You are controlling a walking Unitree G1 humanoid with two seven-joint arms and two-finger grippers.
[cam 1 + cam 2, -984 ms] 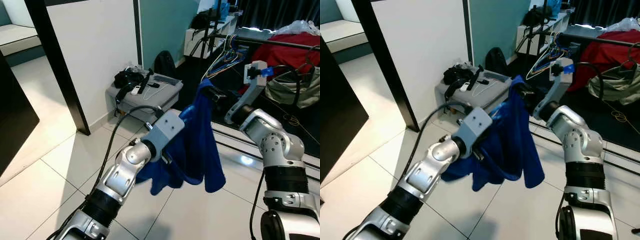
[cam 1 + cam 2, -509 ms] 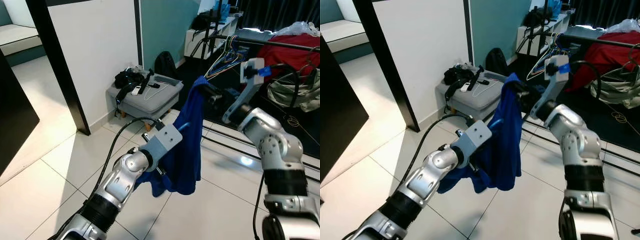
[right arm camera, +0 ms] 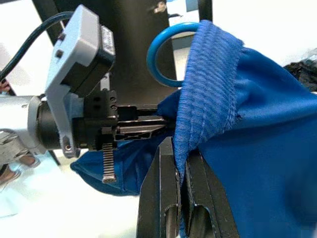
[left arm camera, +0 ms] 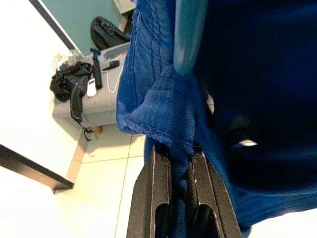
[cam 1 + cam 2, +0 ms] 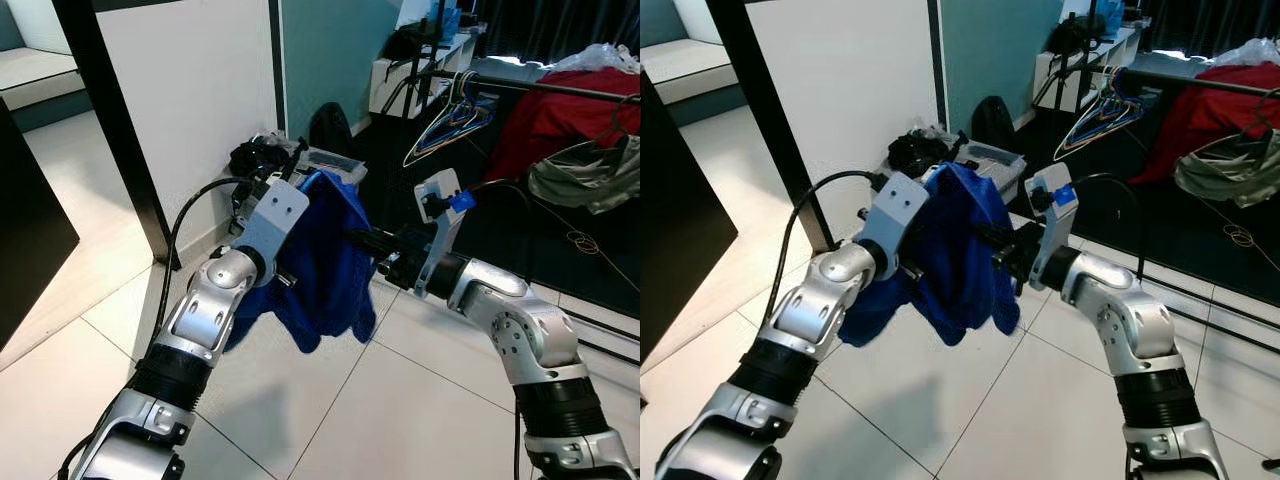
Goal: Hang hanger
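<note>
We hold a blue garment (image 5: 325, 255) up between both arms above the white tiled floor (image 5: 400, 400), its blue hanger (image 3: 166, 54) showing as a hook curling out of the ribbed collar in the right wrist view. Our left gripper (image 4: 179, 148) has its two black fingers pressed close together on a fold of the blue cloth. Our right gripper (image 3: 179, 148) pinches the collar the same way, fingers nearly touching around the fabric. In front of us, well apart from the garment, a clothes rail (image 5: 540, 88) carries a bunch of wire hangers (image 5: 450, 125), and a grey stool (image 5: 995, 160) with black gear on it sits by the white wall (image 5: 190, 90).
</note>
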